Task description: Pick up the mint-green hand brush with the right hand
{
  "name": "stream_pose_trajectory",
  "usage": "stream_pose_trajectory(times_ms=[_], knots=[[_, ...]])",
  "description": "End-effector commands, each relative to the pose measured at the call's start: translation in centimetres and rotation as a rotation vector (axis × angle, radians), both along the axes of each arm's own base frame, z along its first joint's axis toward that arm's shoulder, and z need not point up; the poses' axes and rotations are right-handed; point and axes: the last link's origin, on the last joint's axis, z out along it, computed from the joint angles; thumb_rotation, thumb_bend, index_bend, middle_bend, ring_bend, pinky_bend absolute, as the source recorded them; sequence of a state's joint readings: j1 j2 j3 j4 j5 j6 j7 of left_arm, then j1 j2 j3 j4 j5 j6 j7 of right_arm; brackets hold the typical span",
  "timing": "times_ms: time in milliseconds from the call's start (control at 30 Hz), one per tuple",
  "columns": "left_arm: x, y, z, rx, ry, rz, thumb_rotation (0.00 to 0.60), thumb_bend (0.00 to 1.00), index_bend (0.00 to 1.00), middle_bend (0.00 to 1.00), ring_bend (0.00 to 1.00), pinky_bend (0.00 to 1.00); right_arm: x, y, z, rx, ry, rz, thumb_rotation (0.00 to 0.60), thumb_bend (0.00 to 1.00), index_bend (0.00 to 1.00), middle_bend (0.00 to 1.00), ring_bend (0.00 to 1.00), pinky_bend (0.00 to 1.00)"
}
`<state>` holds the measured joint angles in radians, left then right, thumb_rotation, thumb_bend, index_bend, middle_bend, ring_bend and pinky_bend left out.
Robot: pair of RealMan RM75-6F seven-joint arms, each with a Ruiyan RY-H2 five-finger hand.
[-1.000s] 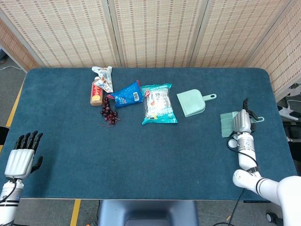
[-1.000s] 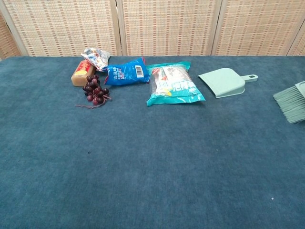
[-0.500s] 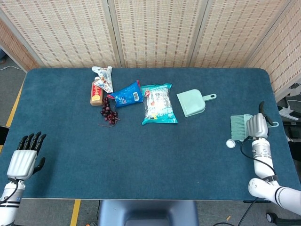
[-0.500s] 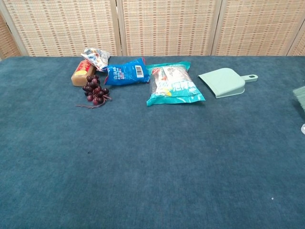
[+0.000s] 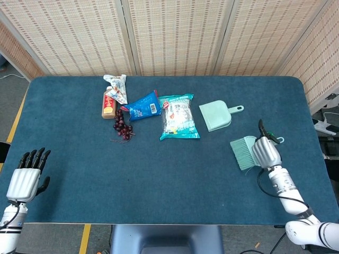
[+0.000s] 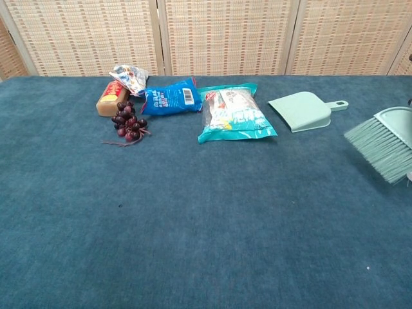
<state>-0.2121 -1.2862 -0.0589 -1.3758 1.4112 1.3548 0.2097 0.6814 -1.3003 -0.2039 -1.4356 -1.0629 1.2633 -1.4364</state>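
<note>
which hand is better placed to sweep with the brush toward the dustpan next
The right hand: it already holds the mint-green hand brush, bristles pointing toward the dustpan close by. The left hand sits open at the near left table corner.

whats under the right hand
The right hand covers the back of the mint-green hand brush. The bristles stick out to its left, and the handle tip shows beyond it. The rest of the handle is hidden.
</note>
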Motion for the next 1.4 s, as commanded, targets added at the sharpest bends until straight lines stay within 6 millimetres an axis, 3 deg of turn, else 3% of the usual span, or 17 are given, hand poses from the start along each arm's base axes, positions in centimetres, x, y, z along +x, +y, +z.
stream_pose_trajectory(times_ms=[33, 433, 867, 1000, 1067, 1233, 1400], knots=[[0.1, -0.1, -0.2, -0.006, 0.004, -0.001, 0.600, 0.40, 0.00, 0.00, 0.00, 0.09, -2.2, 1.4, -1.0, 0.055, 0.129, 0.047, 0.600, 0.51, 0.99, 0.89, 0.63, 0.04], [-0.2, -0.1, -0.3, -0.006, 0.012, 0.003, 0.600, 0.40, 0.00, 0.00, 0.00, 0.09, -5.9, 0.8, -1.0, 0.046, 0.236, -0.013, 0.600, 0.51, 0.99, 0.90, 0.63, 0.04], [0.3, 0.1, -1.0, -0.019, 0.022, 0.003, 0.600, 0.40, 0.00, 0.00, 0.00, 0.09, -9.8, -0.3, 1.9, -0.036, 0.376, -0.071, 0.600, 0.51, 0.99, 0.89, 0.63, 0.04], [-0.1, 0.0, -0.7, -0.016, 0.022, 0.007, 0.600, 0.40, 0.00, 0.00, 0.00, 0.09, -9.4, -0.7, 2.5, -0.061, 0.217, -0.090, 0.600, 0.51, 0.99, 0.89, 0.63, 0.04], [-0.1, 0.0, -0.6, -0.015, 0.020, 0.006, 0.600, 0.40, 0.00, 0.00, 0.00, 0.09, -8.3, -0.6, 2.6, -0.093, 0.005, -0.101, 0.600, 0.51, 0.99, 0.89, 0.63, 0.04], [-0.2, -0.1, -0.6, -0.014, 0.018, 0.006, 0.600, 0.40, 0.00, 0.00, 0.00, 0.09, -5.8, -0.1, 2.8, -0.093, -0.316, -0.063, 0.600, 0.51, 0.99, 0.90, 0.63, 0.04], [0.0, 0.0, -0.7, -0.022, 0.017, 0.001, 0.600, 0.40, 0.00, 0.00, 0.00, 0.09, -3.1, 1.5, 0.1, -0.018, -0.551, -0.084, 0.600, 0.51, 0.99, 0.90, 0.63, 0.04]])
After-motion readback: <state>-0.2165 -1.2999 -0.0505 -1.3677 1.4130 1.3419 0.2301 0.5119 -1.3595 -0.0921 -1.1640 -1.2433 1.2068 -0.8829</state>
